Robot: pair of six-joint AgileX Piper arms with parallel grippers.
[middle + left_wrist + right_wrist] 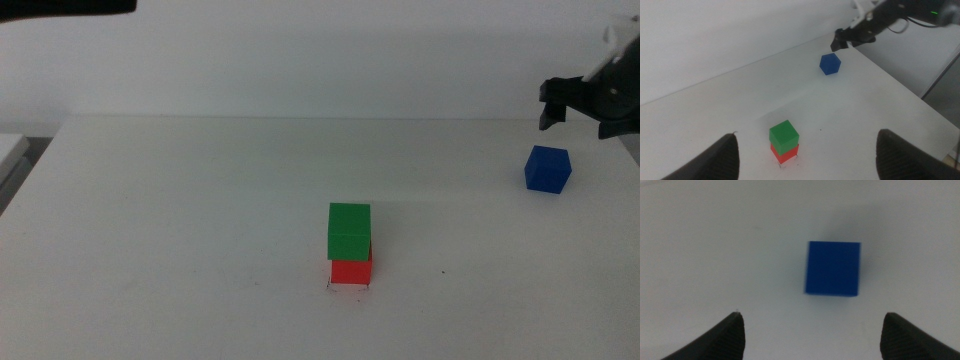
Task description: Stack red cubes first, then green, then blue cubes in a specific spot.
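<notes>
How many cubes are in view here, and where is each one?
3. The red cube sits on the marked spot, the green cube rests on top of it, and the blue cube stands alone on the table, far right. None seem hidden.

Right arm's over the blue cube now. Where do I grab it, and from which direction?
Come straight down on the blue cube with the right tool, open above it, and close on two opposite side faces at mid-height. It sits flat and alone on the table, every side free. Its faces look slightly turned, so rotate the wrist to square up.
</notes>
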